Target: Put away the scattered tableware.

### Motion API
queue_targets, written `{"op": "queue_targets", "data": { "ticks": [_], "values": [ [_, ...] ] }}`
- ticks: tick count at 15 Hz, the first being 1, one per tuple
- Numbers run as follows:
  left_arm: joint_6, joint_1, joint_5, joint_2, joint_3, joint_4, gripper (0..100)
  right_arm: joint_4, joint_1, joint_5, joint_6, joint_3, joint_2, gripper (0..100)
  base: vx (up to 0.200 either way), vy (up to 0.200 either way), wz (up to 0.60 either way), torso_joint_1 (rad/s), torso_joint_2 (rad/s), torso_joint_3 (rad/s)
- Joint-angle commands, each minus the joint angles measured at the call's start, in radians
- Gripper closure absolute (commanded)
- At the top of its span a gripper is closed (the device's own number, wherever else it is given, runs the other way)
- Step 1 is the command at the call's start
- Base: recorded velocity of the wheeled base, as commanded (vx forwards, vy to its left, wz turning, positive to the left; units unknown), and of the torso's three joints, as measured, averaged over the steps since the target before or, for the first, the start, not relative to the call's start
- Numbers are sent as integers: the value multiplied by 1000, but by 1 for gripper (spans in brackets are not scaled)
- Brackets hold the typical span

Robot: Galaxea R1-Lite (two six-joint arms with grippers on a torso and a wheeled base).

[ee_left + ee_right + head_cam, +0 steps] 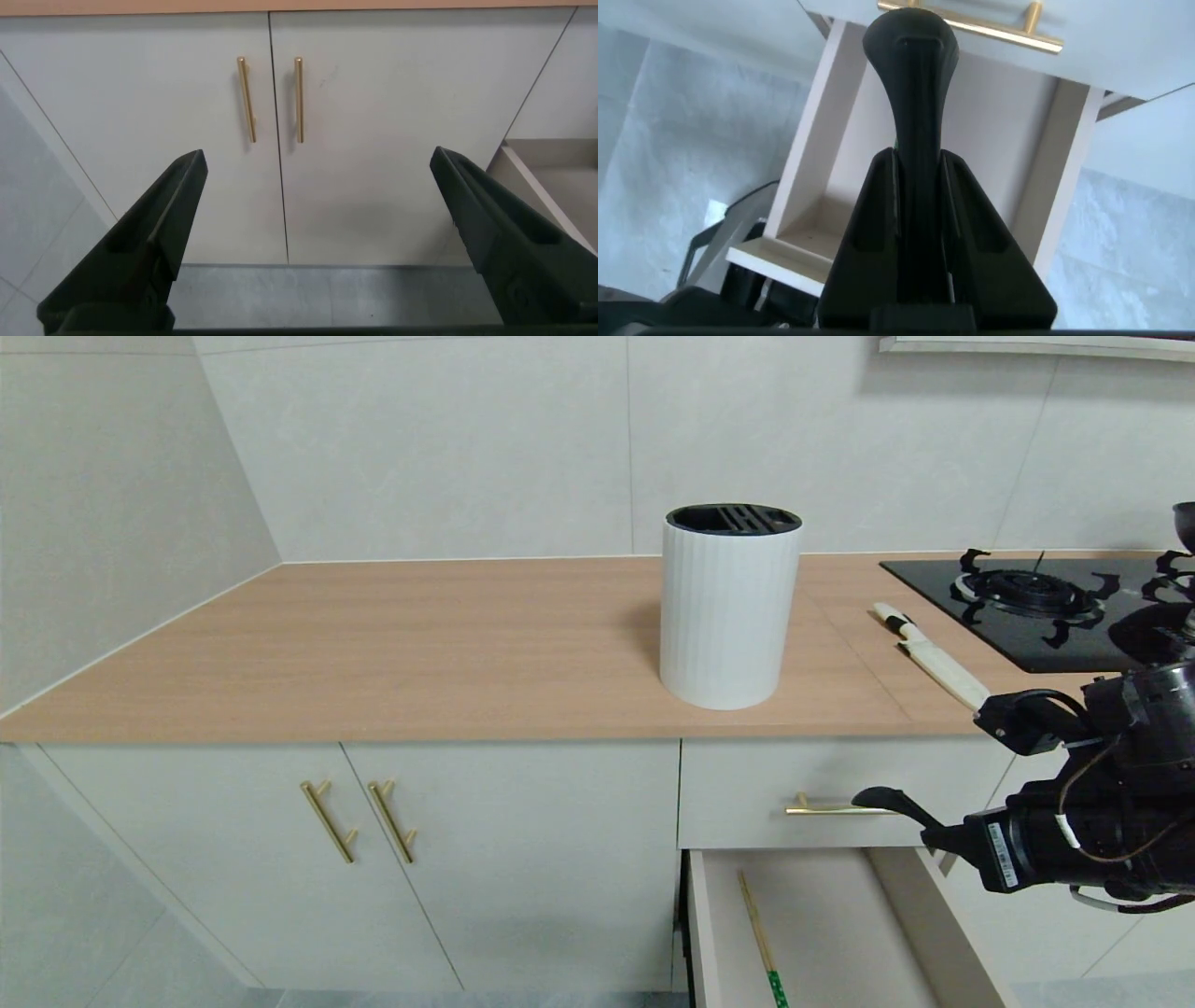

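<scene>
gold bar handles (pixel 246 98) on the cupboard doors (pixel 233 859) are what your left gripper (pixel 318 163) faces; its jaws stand wide apart with nothing between them, so that arm looks parked low, out of the way. moving right along the wooden countertop (pixel 420 644), the white ribbed knife block (pixel 728 616) stands upright with its black slots facing up, ready to take blades from above. below and just right of it the lower drawer (pixel 840 915) is pulled out, with one green-tipped chopstick (pixel 761 938) lying along its floor, which suggests the long pieces go there. further right a white-handled knife (pixel 934 661) lies flat on the countertop between the block and the gas hob (pixel 1027 607), not yet stowed. your right gripper (pixel 948 838) is clamped on a black utensil handle (pixel 910 56), held above the open drawer near the brass pull (pixel 831 809) of the shut drawer; the working end is hidden, so you can't tell what kind of utensil it is
</scene>
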Motion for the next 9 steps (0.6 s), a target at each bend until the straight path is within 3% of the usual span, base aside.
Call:
{"op": "queue_targets", "data": {
  "ticks": [1, 5, 9],
  "values": [
    [0, 0, 0, 0, 0, -1, 0, -3, 0, 0, 0, 11, 23, 100, 0, 0, 0, 0, 0, 0],
    [0, 0, 0, 0, 0, 1, 0, -5, 0, 0, 0, 11, 38, 100, 0, 0, 0, -28, 68, 51],
    [0, 0, 0, 0, 0, -1, 0, -5, 0, 0, -2, 11, 44, 100, 0, 0, 0, -156, 406, 249]
  ]
}}
